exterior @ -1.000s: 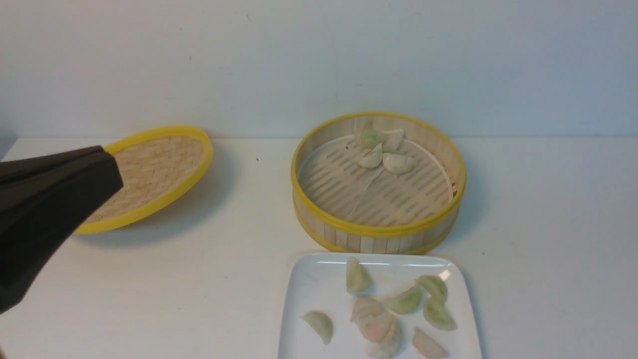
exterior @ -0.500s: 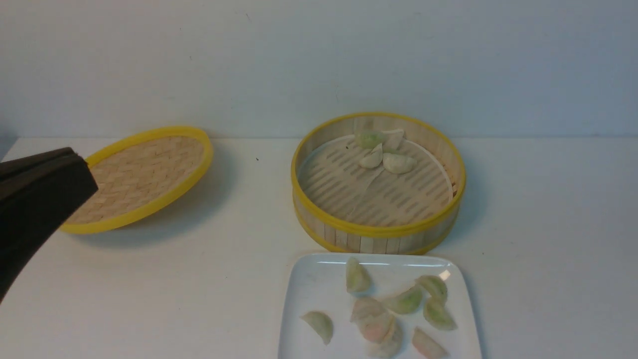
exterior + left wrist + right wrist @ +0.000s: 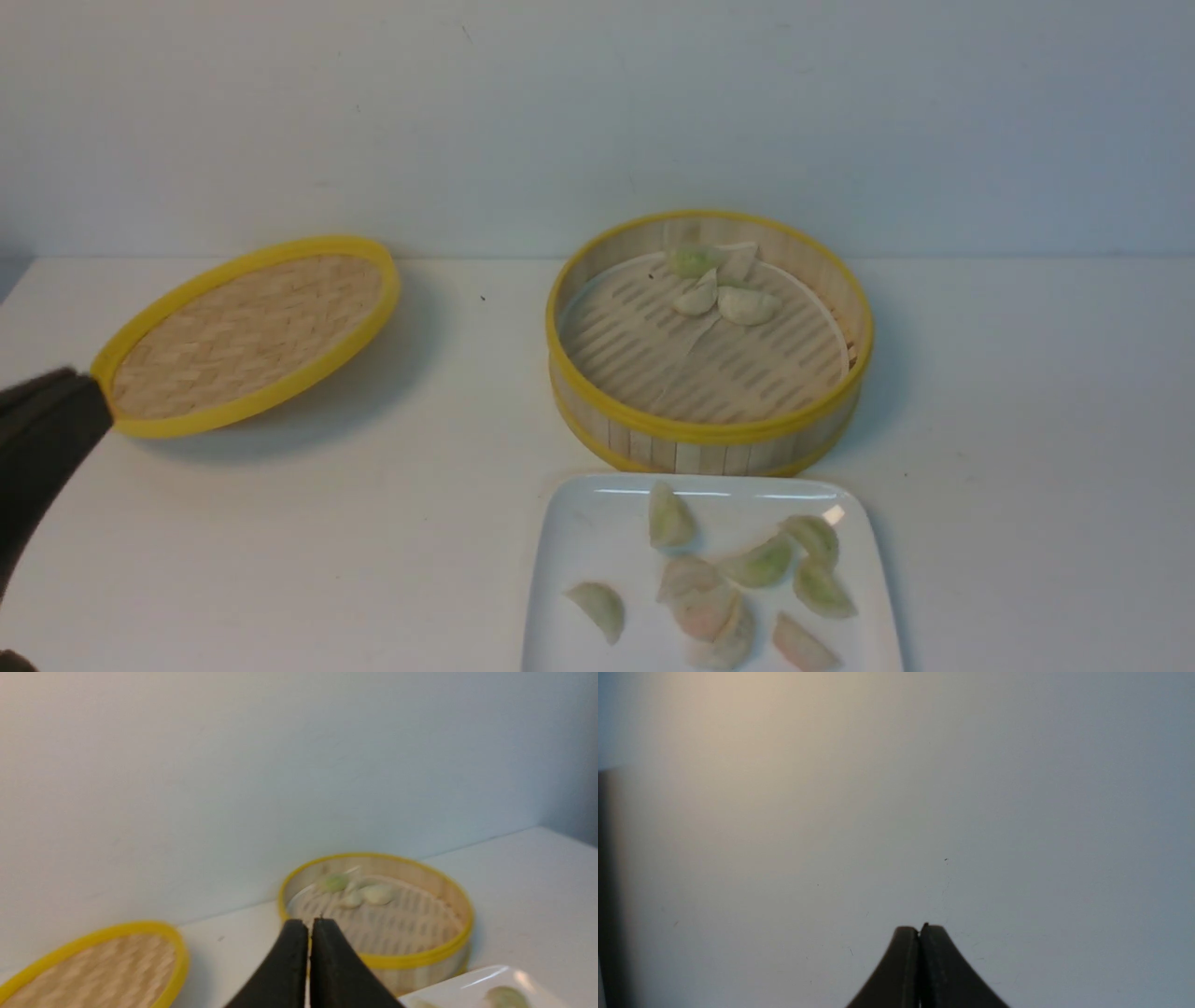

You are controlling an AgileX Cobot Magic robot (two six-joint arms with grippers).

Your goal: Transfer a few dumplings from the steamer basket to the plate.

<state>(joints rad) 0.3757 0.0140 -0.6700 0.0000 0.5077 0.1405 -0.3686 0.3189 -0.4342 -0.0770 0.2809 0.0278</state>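
The steamer basket (image 3: 709, 432) stands at the middle of the table, holding a small cluster of pale dumplings (image 3: 747, 305) at its far side. In front of it lies the white plate (image 3: 579, 532) with several dumplings (image 3: 761, 563) scattered on it. My left gripper (image 3: 89, 397) is shut and empty at the far left edge, well away from the basket. Its wrist view shows its black fingertips (image 3: 309, 924) pressed together, with the basket (image 3: 420, 956) and a corner of the plate (image 3: 467, 984) beyond. My right gripper (image 3: 920, 928) is shut, empty and faces a blank surface.
The flat woven lid (image 3: 247, 331) with a yellow rim leans tilted at the back left, just beyond my left gripper. A pale wall closes off the back of the white table (image 3: 1027, 420).
My left gripper has drawn back to the left and lower in the front view, uncovering the lid. Basket, plate and dumplings have not moved.
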